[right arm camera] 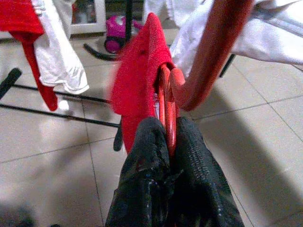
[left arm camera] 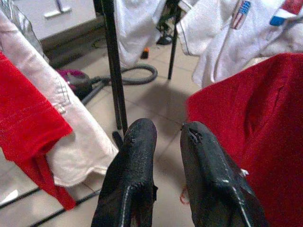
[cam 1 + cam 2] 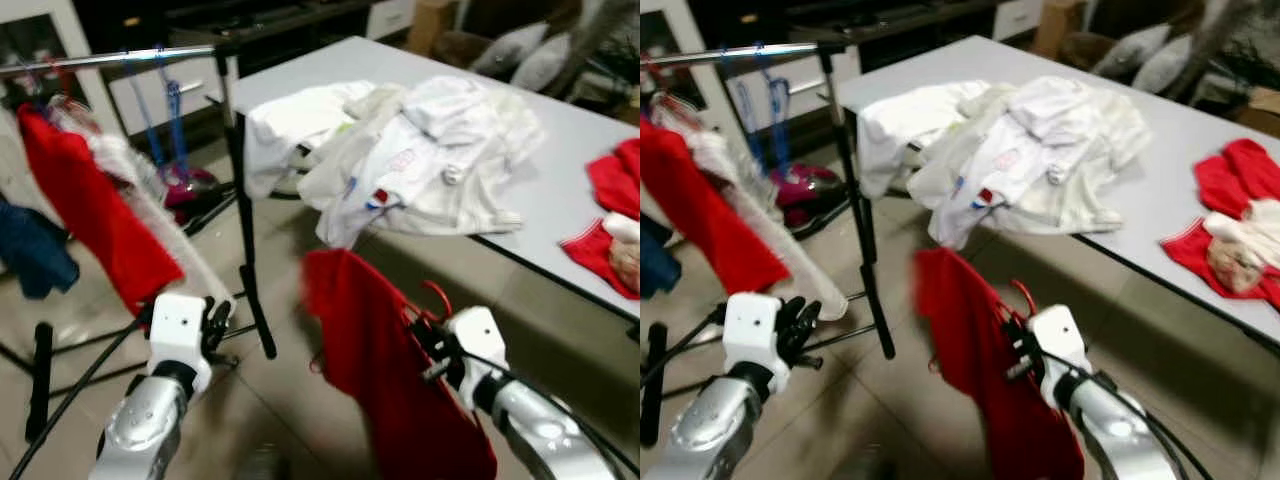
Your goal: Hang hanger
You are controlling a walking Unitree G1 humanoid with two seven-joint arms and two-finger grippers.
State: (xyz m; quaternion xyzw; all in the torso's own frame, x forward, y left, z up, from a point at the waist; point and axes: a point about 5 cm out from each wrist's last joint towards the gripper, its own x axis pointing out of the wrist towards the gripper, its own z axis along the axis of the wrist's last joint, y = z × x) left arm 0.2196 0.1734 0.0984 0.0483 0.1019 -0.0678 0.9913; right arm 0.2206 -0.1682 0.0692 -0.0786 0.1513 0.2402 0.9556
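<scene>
Right gripper clamped on a red hanger, thin glossy frame pinched between the two black textured fingers, thick curved hook arching up past the wrist camera. Draped on that hanger, a red garment of soft matte cloth, held low in front of the table, well apart from the rack rail.

Left gripper empty, rubbery black fingers a little parted with floor tile showing through the gap, raised near the rack's black upright post.

On the rail: a red shirt with a white garment just beside it, a dark blue cloth further left, and blue hangers dangling bare. Rail silvery metal, post and base bars black.

On the grey smooth tabletop: a crumpled pile of white clothes, one corner spilling over the edge; small red-and-blue flag-like patches on the white cloth, no writing readable. At the table's right edge, a heap of red cloth with a white piece on top.

On the pale tiled floor, a magenta vacuum with a grey hose behind the rack.
</scene>
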